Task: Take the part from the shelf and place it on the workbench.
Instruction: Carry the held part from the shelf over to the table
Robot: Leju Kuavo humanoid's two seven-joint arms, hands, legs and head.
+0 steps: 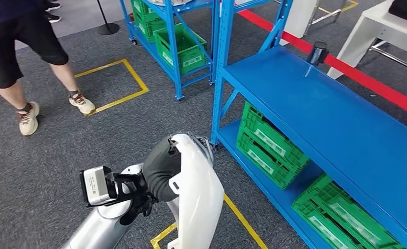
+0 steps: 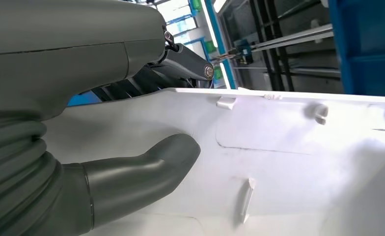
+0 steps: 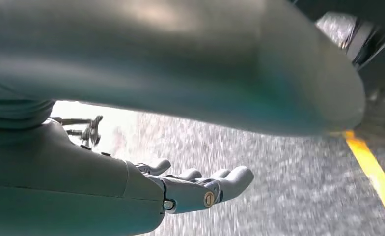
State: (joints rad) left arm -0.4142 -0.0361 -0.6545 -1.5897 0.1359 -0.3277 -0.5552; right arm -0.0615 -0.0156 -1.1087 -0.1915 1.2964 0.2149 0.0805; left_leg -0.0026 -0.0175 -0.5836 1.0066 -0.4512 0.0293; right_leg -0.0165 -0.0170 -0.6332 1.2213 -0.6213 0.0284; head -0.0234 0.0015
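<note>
Head view: left robot hand (image 1: 157,174) wrapped around white part (image 1: 196,197), held low in front of the body above grey carpet (image 1: 61,145). Part glossy, curved, standing roughly upright, upper end near the foot of blue shelf (image 1: 315,98). Wrist camera (image 1: 98,185) fixed on the silver left arm just behind the hand. Shelf top bare blue, small dark post (image 1: 317,52) at its far edge; green crates (image 1: 266,145) on the lower level, more (image 1: 341,218) further right. Second blue rack (image 1: 175,46) behind, holding another green crate (image 1: 183,46). Yellow floor tape (image 1: 121,83) marking a square beside a person (image 1: 19,46) in dark shorts and light shoes, standing well apart from the robot. Red strip (image 1: 357,78) running above the floor past the shelf.

Left wrist view: grey thumb (image 2: 141,172) pressed flat against the part's white inner face (image 2: 288,162), darker fingers (image 2: 185,61) hooked over its rim; small moulded clips along that face.

Right wrist view: right robot hand (image 3: 195,189) holding nothing, fingers straight and slightly apart, above speckled carpet with a yellow line (image 3: 374,177); picture blurred.
</note>
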